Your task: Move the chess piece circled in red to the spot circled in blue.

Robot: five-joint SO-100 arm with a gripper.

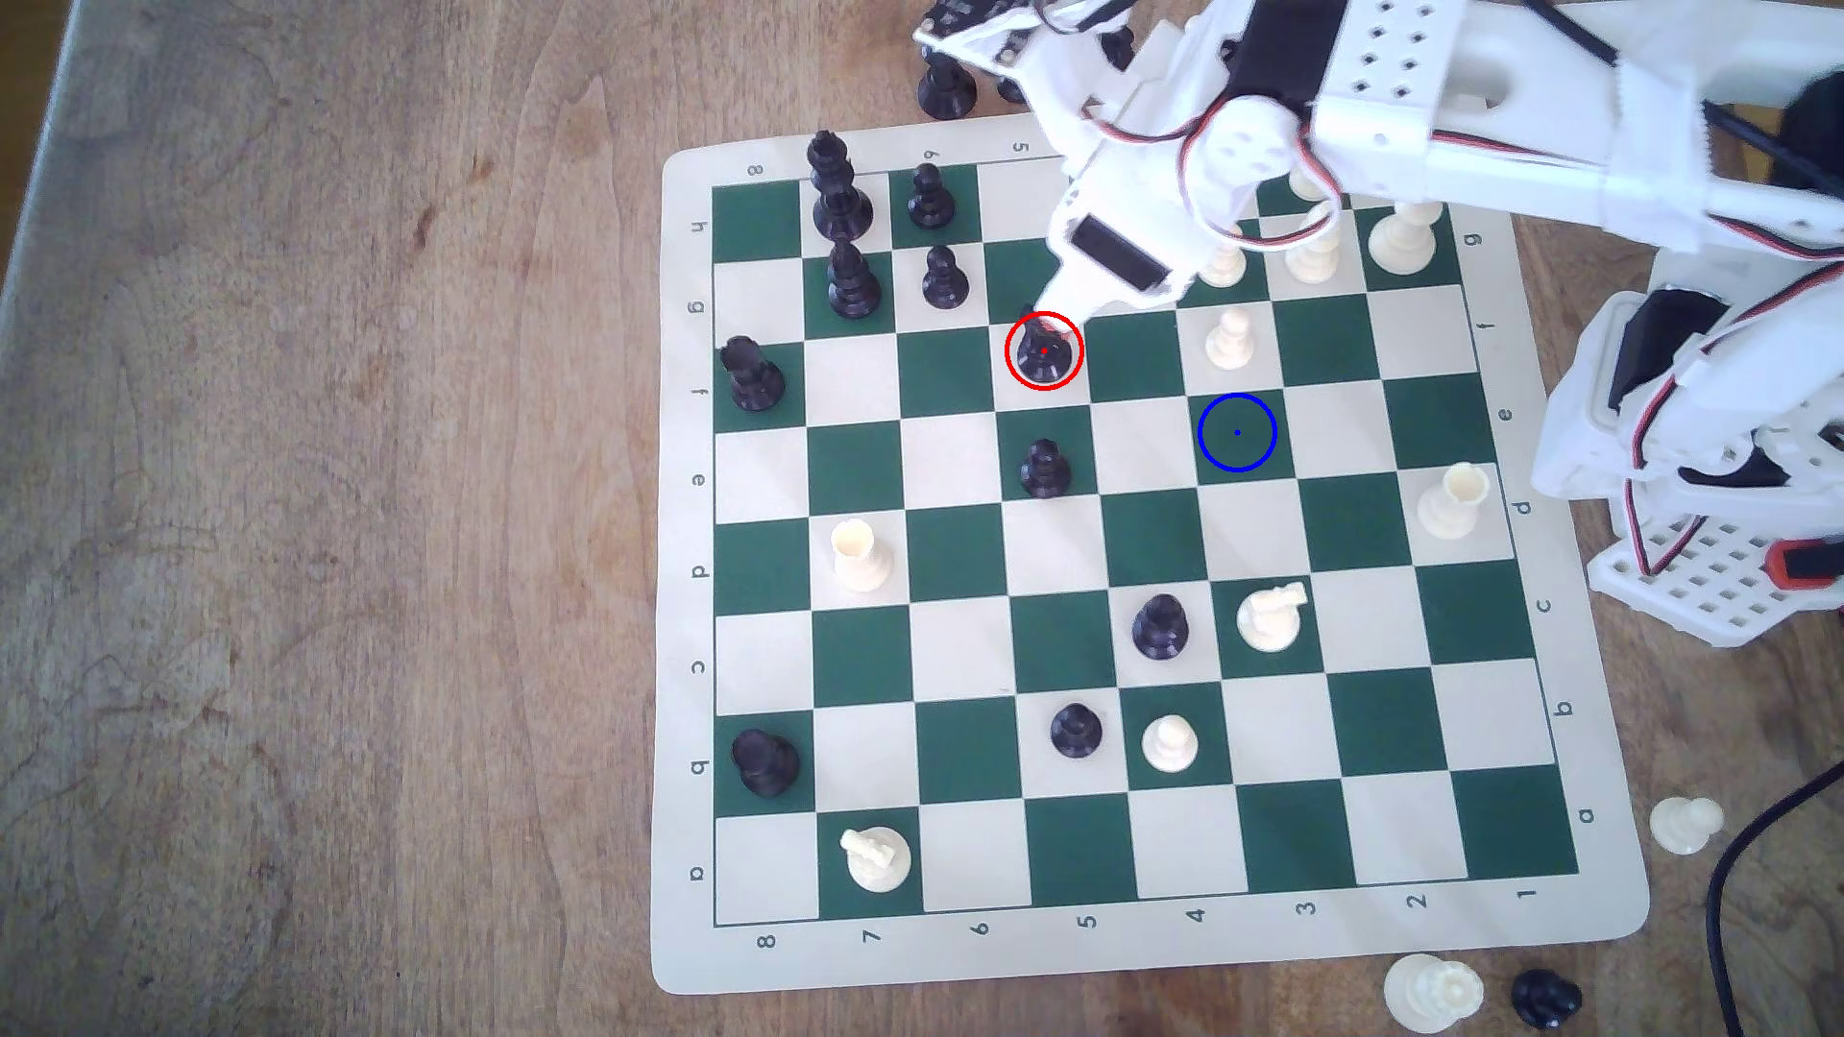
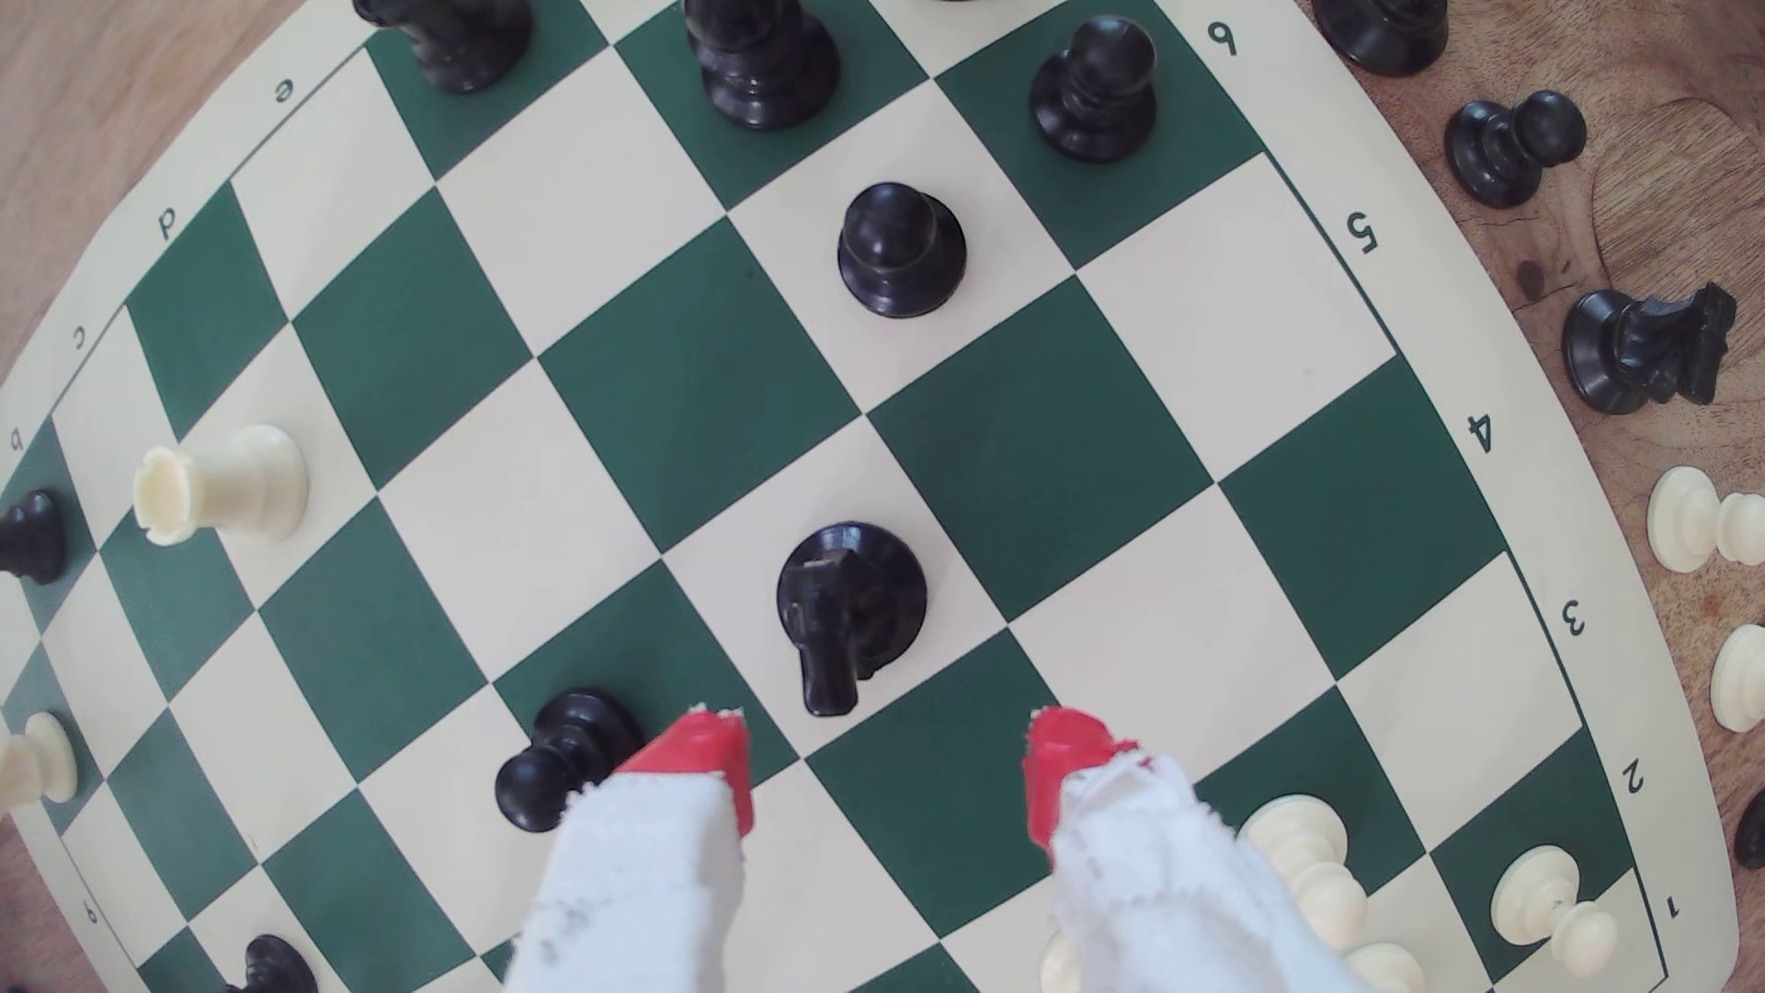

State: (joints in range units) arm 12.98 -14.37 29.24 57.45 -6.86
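1. Step: approach, pre-grasp. Black knight [image 1: 1044, 351] stands upright on its red-ringed cream square, not yet gripped.
2. Pincer [image 2: 888, 754] is part open and empty; in the wrist view the red-tipped fingertips [image 2: 707, 750] sit short of the knight, one to each side of its line, touching nothing I can make out.
3. In the exterior view the pincer tip comes in from above the knight, right at the red ring's edge.
4. Target: blue-ringed green square [image 1: 1236, 432], vacant, two files toward the exterior view's right and one row down from the knight.
5. Next move, my read: advance until the tips straddle the knight's body, drop low, close on it.
6. Watch: black pawn [image 2: 563, 759] sits just beside one fingertip, so a sloppy advance could clip it.
7. Transfer path: white pawn [image 1: 1229, 337] stands on the square next to the target; lift clear before traversing and set down centred.
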